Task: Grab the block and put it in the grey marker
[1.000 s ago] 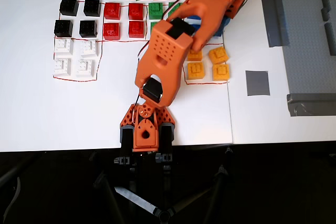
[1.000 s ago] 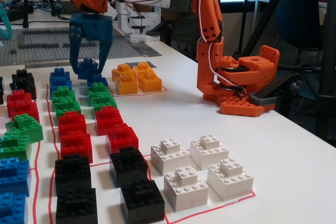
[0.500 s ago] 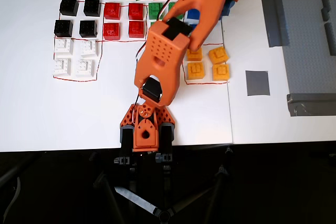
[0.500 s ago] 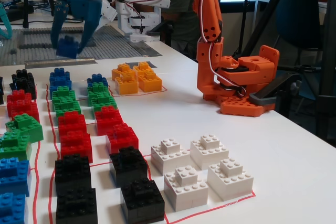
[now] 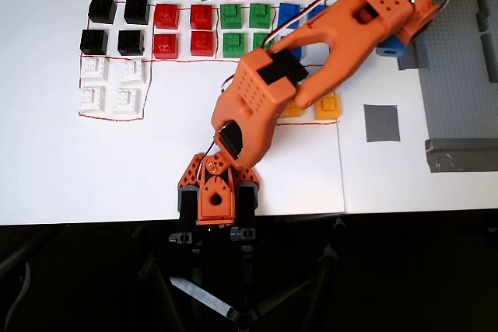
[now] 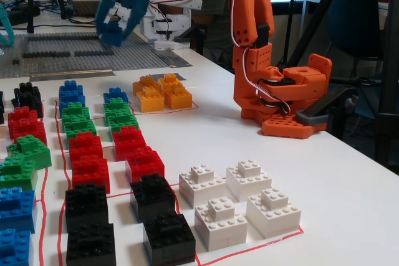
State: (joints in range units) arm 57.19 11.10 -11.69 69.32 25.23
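Observation:
The blue block (image 5: 388, 43) hangs in the air, held between the blue fingers of my gripper (image 5: 391, 41), which is shut on it. In the overhead view it is above the table's right part, over a long grey tape strip (image 5: 406, 55) and farther up the view than the grey marker (image 5: 381, 123). In the fixed view the gripper (image 6: 113, 32) is high at the back with the block (image 6: 111, 35) at its tips. There the grey marker (image 6: 177, 76) is a dark patch just behind the orange blocks (image 6: 161, 92).
Rows of blue, green, red, black and white blocks (image 5: 201, 18) fill the left half inside red outlines. Orange blocks (image 5: 327, 106) lie partly under the arm. A grey studded baseplate (image 5: 459, 60) and a tape strip (image 5: 461, 154) lie at the right. A white arm (image 6: 165, 10) stands behind.
The gripper closed on the blue block in its row, lifted it, and swung it to the right in the overhead view, from above the block rows to above the tape strip.

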